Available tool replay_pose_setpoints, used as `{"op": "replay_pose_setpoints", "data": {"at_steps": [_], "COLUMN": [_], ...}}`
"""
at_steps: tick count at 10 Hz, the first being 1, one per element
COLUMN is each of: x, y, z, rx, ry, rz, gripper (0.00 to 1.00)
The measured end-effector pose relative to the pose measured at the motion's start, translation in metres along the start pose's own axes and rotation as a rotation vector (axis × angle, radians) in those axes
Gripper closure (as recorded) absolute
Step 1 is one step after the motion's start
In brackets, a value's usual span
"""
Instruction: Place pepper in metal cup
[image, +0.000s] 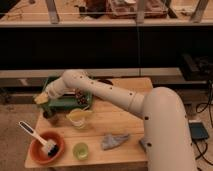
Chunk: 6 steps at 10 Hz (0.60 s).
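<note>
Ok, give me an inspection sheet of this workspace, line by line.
Surface: wooden table, lit from above.
Job's things: pepper at the gripper, above the table's left end; metal cup just below it.
Clutter: green tray, pale yellow cup, light green cup, orange bowl with a brush, grey cloth.
Grippers: gripper at the left end, above the metal cup.
Cables: cable at right of the table.
Surroundings: dark shelving behind.

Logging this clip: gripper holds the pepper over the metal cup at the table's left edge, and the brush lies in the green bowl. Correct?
Not quite. The camera view shows the brush lying in the orange bowl, not a green one. The gripper with the pepper is above the metal cup at the left edge.
</note>
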Motion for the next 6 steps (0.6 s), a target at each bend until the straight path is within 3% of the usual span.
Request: {"op": "replay_pose_setpoints", "data": {"at_steps": [4,6], "x": [0.000,0.001], "y": [-0.001,-0.002], "z": [0.000,-0.015], "rx": [0.016,-0.001], "ry": [-0.003,-0.005], "rz": [-0.029,-0.058], "gripper": [0.20,0.20]}}
